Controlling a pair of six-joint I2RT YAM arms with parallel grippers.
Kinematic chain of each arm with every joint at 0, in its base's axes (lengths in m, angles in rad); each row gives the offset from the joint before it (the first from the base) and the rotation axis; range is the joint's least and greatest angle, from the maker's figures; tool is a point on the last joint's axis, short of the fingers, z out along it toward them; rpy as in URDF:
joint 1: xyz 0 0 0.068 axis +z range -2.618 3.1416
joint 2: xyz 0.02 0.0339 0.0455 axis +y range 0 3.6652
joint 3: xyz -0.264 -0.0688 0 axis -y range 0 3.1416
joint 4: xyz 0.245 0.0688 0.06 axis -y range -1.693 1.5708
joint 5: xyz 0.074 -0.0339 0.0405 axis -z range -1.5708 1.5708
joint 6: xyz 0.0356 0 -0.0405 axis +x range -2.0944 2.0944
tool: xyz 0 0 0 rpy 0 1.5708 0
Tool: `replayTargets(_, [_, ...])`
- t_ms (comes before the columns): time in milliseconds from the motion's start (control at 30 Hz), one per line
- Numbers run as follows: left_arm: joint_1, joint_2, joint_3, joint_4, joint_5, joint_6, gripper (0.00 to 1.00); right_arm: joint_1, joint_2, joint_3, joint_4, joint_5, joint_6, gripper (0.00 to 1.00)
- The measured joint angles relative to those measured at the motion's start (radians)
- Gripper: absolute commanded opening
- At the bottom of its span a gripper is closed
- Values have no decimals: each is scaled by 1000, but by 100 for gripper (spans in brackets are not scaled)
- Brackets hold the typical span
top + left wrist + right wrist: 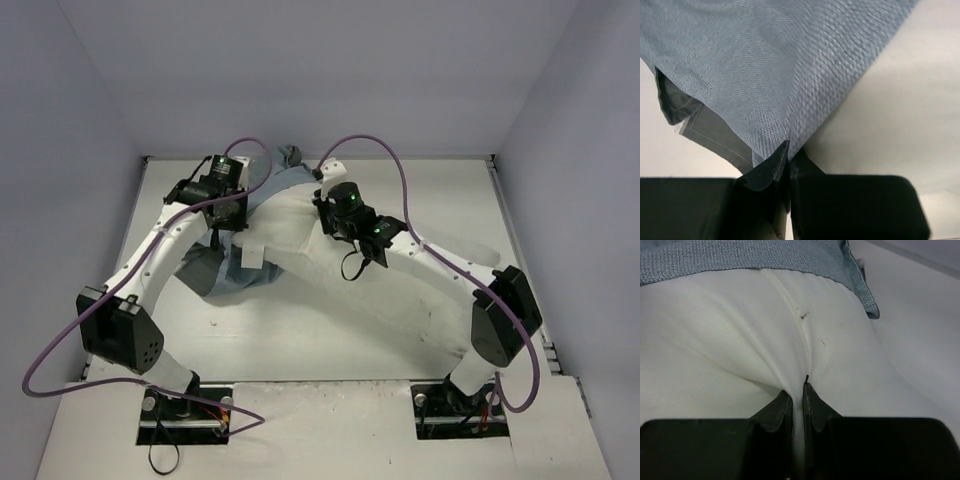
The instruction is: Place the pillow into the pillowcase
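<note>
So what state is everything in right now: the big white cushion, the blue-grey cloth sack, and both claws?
Large soft white pillow: pinched into a fold, mostly uncovered, one end under the pillowcase edge.
Thin blue-grey fabric pillowcase: bunched, gripped at a fold.
Left gripper: shut on the pillowcase.
Right gripper: shut on the pillow.

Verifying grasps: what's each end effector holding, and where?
Left end effector pinches a pillowcase fold near its hemmed edge; right end effector pinches the pillow on its seam.
</note>
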Motion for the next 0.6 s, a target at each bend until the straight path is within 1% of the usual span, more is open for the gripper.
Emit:
replayTargets(133, [-68,5,102,-25,-6,-24,0,-5,8,27,-15,76,2,0])
replayTargets(233, [-110,4,159,-31,5,-57,0,-5,39,35,-13,102,27,0])
replayTargets(433, [-131,34,166,-56,50,-119,0,0,163,37,47,50,111,0])
replayTargets(600, [-135,121,208,-68,89,-159,0,0,174,26,122,-18,161,0])
